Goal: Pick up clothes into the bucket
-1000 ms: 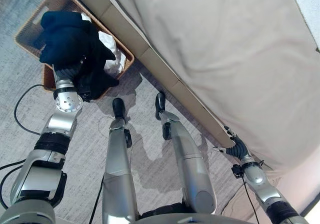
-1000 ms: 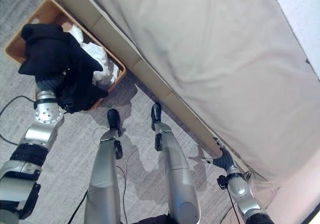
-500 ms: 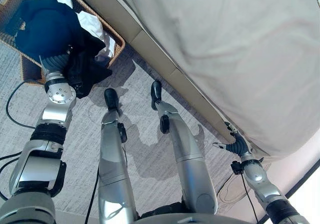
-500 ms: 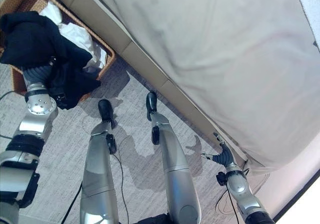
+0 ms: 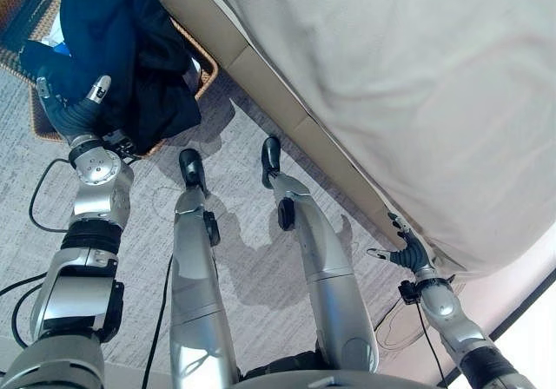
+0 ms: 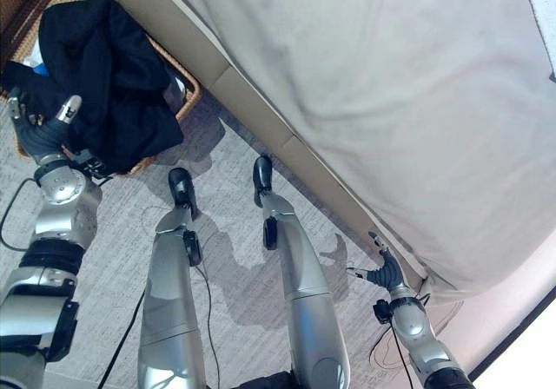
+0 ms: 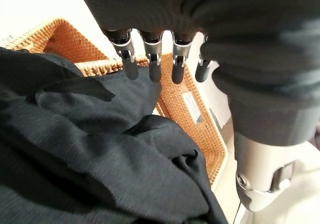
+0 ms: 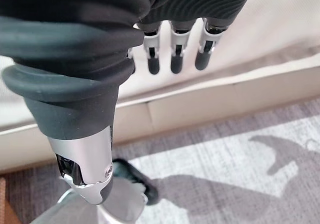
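Observation:
A dark navy garment point(image 5: 130, 59) lies heaped in the brown wicker basket point(image 5: 207, 66) at the upper left, one fold hanging over the near rim. My left hand point(image 5: 74, 111) hovers just in front of the basket with its fingers point(image 7: 150, 59) straight and nothing in them. In the left wrist view the garment point(image 7: 90, 149) lies below those fingers, clear of them, against the basket's woven rim point(image 7: 200, 129). My right hand point(image 5: 404, 250) hangs open low on the right, next to the bed's base, and is idle.
A bed under a beige cover point(image 5: 391, 85) runs diagonally across the view, its beige base panel point(image 5: 261, 94) right behind the basket. Grey carpet point(image 5: 243, 259) lies between the basket and the bed's lower right corner.
My left hand has let go of the dark garment, which now rests in the basket. The hand has moved lower, still close to it, with fingers straightened. The camera has shifted a little.

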Robot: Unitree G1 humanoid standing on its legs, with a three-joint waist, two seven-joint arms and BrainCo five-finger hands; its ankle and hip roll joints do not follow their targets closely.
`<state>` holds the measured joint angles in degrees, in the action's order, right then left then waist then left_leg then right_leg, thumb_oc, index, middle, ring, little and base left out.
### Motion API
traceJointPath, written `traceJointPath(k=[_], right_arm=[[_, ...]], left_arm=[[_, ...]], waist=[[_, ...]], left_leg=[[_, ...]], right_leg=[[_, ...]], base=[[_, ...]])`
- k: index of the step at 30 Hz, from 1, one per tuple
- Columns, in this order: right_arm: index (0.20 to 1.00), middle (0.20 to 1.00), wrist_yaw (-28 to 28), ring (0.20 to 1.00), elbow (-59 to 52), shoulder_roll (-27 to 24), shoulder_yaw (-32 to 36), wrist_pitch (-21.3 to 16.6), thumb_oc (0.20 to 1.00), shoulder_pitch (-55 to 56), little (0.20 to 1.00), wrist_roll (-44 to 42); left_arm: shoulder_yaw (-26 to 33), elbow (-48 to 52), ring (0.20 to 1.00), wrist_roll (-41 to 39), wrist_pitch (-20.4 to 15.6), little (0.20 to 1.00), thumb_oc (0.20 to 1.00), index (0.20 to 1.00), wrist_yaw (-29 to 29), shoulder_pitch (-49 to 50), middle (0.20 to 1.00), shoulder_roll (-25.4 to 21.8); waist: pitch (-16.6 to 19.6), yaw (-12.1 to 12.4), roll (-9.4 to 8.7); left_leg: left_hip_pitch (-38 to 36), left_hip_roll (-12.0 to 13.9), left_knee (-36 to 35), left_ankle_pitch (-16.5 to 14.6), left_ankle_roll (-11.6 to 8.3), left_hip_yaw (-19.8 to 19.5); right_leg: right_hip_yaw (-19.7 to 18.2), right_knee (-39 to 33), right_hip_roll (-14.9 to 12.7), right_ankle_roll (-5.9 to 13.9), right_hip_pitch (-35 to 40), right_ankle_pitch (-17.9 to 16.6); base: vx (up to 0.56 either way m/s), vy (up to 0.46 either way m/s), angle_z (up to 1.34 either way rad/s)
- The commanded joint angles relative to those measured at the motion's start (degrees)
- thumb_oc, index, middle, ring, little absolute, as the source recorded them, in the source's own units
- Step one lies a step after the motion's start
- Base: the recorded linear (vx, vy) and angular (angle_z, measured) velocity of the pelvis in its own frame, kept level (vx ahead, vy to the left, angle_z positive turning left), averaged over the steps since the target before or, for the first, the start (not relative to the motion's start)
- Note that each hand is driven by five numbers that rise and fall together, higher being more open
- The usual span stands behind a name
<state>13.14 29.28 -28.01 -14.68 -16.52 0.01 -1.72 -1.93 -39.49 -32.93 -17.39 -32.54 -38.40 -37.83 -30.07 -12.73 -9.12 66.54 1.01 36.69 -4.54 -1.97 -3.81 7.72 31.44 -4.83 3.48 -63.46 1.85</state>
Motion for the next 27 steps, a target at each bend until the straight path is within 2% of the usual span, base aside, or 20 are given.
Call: traceJointPath(k=[1,4,10,12,13,16,19,20,22,23,24,27], right_arm=[[1.000,1.000,1.7,1.000,-2.0,-2.3,-1.7,0.5,1.000,0.3,1.000,-1.0],[1.000,1.000,1.8,1.000,-1.7,-2.4,-2.0,0.5,1.000,-0.2,1.000,-0.8],[1.000,1.000,2.4,1.000,0.3,-1.5,-1.5,1.5,1.000,-1.0,1.000,-0.3],[1.000,1.000,3.0,1.000,1.4,-0.8,-1.0,2.2,1.000,-1.6,1.000,0.1],[1.000,1.000,3.1,1.000,2.1,-0.4,-0.4,2.3,1.000,-1.8,1.000,0.0],[1.000,1.000,3.2,1.000,4.4,0.4,1.0,2.7,1.000,-2.0,1.000,-0.4],[1.000,1.000,2.2,1.000,6.7,1.4,2.2,2.5,1.000,-2.2,1.000,-2.2],[1.000,1.000,2.2,1.000,6.7,1.4,2.2,2.5,1.000,-2.2,1.000,-2.2],[1.000,1.000,0.1,1.000,8.8,2.6,3.8,1.4,1.000,-2.5,1.000,-6.3],[1.000,1.000,0.1,1.000,8.8,2.6,3.7,1.4,1.000,-2.5,1.000,-6.3],[1.000,1.000,-2.3,1.000,11.5,3.8,5.3,0.5,1.000,-2.2,1.000,-10.5],[1.000,1.000,-5.3,1.000,16.0,5.5,7.0,0.3,1.000,-1.3,1.000,-15.1]], left_arm=[[2.4,3.5,1.000,-0.6,-3.4,1.000,1.000,1.000,-0.7,2.3,1.000,-1.1],[2.9,3.6,1.000,0.0,-3.2,1.000,1.000,1.000,-0.4,4.0,1.000,-0.5],[5.6,4.8,1.000,0.8,-3.2,1.000,1.000,1.000,-0.2,11.7,1.000,3.6],[6.8,5.5,1.000,1.3,-3.6,1.000,1.000,1.000,0.1,15.5,1.000,7.0],[7.5,6.9,1.000,0.4,-4.4,1.000,1.000,1.000,1.1,17.4,1.000,8.7],[7.5,9.4,1.000,-1.0,-5.4,1.000,1.000,1.000,4.1,22.1,1.000,12.8],[6.7,9.6,1.000,-0.4,-5.8,1.000,1.000,1.000,7.4,25.3,1.000,15.2],[6.7,9.7,1.000,-0.4,-5.8,1.000,1.000,1.000,7.4,25.3,1.000,15.3],[6.1,9.2,1.000,1.5,-6.5,1.000,1.000,1.000,10.2,27.2,1.000,16.3],[6.1,9.2,1.000,1.5,-6.5,1.000,1.000,1.000,10.2,27.2,1.000,16.3],[5.7,8.8,1.000,3.8,-7.0,1.000,1.000,1.000,12.5,28.5,1.000,16.2],[5.0,6.9,1.000,3.9,-7.0,1.000,1.000,1.000,16.6,31.0,1.000,17.1]], waist=[[0.3,3.6,-2.80],[0.3,3.9,-2.42],[0.3,5.4,-0.33],[0.3,6.5,0.98],[0.3,6.8,1.61],[0.3,7.8,3.11],[0.3,8.4,4.37],[0.3,8.4,4.39],[0.3,8.8,5.64],[0.3,8.8,5.64],[1.4,9.1,6.55],[5.2,9.2,7.60]], left_leg=[[-3.7,-0.9,1.3,-3.3,-0.37,-2.7],[-5.2,-1.0,0.4,-3.2,-0.35,-2.4],[-12.0,-1.6,-3.0,-2.4,-0.43,-1.7],[-16.7,-2.0,-5.4,-1.9,-0.45,-1.5],[-17.7,-2.5,-7.4,0.6,-0.29,-1.2],[-24.8,-3.3,-11.2,1.5,-0.36,-1.1],[-32.2,-3.5,-15.5,2.5,-0.66,-1.4],[-32.4,-3.5,-15.6,2.5,-0.66,-1.4],[-40.5,-3.3,-20.1,3.4,-1.05,-1.3],[-40.7,-3.3,-20.3,3.5,-1.06,-1.3],[-45.8,-3.2,-23.6,4.3,-1.36,-1.3],[-50.9,-3.1,-27.5,5.2,-1.68,-1.3]], right_leg=[[-1.5,-5.2,-4.2,5.17,4.0,-2.1],[-1.6,-5.4,-4.3,5.12,5.2,-1.9],[-1.8,-6.2,-4.8,4.97,10.9,-1.4],[-1.9,-6.8,-5.1,4.77,15.1,-0.9],[-1.6,-7.8,-5.6,4.29,15.8,-2.6],[-1.4,-9.4,-5.9,4.04,22.3,-2.2],[-0.4,-11.9,-6.0,3.87,29.7,-2.0],[-0.4,-12.0,-6.0,3.87,29.9,-2.0],[0.5,-14.9,-5.8,3.89,37.5,-1.9],[0.5,-15.0,-5.8,3.89,37.7,-2.0],[1.0,-17.1,-5.5,3.92,42.5,-1.9],[1.6,-20.7,-4.9,4.10,48.0,-2.3]], base=[[-0.01,0.018,0.05],[-0.01,0.012,0.04],[-0.02,0.005,0.06],[-0.05,-0.005,0.03],[-0.06,0.011,0.07],[0.00,-0.007,0.15],[0.03,-0.037,0.06],[0.06,-0.048,0.05],[0.07,-0.040,0.08],[0.12,-0.044,0.13],[0.12,-0.038,0.16],[0.14,-0.050,0.06]])
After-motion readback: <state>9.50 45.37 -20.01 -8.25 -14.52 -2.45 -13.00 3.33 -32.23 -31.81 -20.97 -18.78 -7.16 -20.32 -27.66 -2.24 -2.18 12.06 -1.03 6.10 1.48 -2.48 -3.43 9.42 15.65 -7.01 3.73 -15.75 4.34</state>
